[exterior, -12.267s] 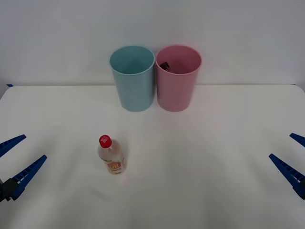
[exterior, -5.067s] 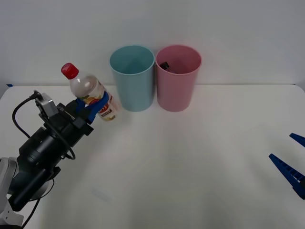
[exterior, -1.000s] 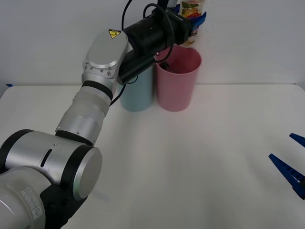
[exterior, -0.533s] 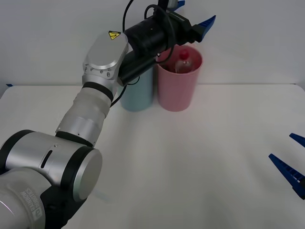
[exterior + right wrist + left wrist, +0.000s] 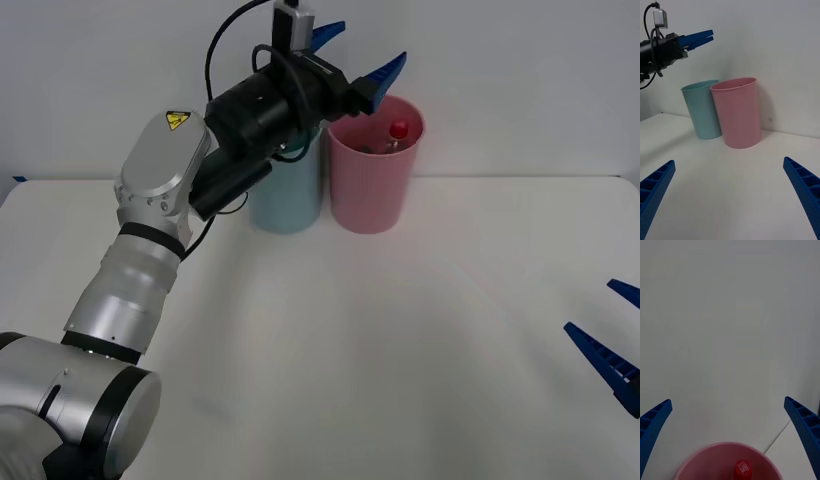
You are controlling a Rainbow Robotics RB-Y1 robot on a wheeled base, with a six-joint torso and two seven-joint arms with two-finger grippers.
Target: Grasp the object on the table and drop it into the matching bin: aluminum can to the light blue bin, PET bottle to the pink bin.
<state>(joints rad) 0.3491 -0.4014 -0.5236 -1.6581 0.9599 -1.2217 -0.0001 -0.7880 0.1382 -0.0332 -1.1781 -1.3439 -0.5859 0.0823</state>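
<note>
Bottle lying inside pink bin, left gripper spread above it

The PET bottle (image 5: 396, 137) is sitting inside the pink bin (image 5: 372, 190), its red cap (image 5: 743, 468) showing just below the rim on the far side. Most of the rest of the bottle is hidden by the bin wall.

The left gripper (image 5: 352, 55) is hanging above the bins, over the near-left part of the pink bin's rim, with its blue ribbed fingers (image 5: 386, 68) spread wide apart and holding nothing. The left arm is reaching up and across from the table's left side, partly covering the light blue bin (image 5: 290, 195).

The light blue bin is standing upright just beside the pink bin, on its left, at the far edge of the table (image 5: 400, 340). The two bins are touching.

The right gripper (image 5: 617, 345) is held still above the table's right edge, well apart from the bins. Its fingers (image 5: 805, 195) are spread wide and are holding nothing.
</note>
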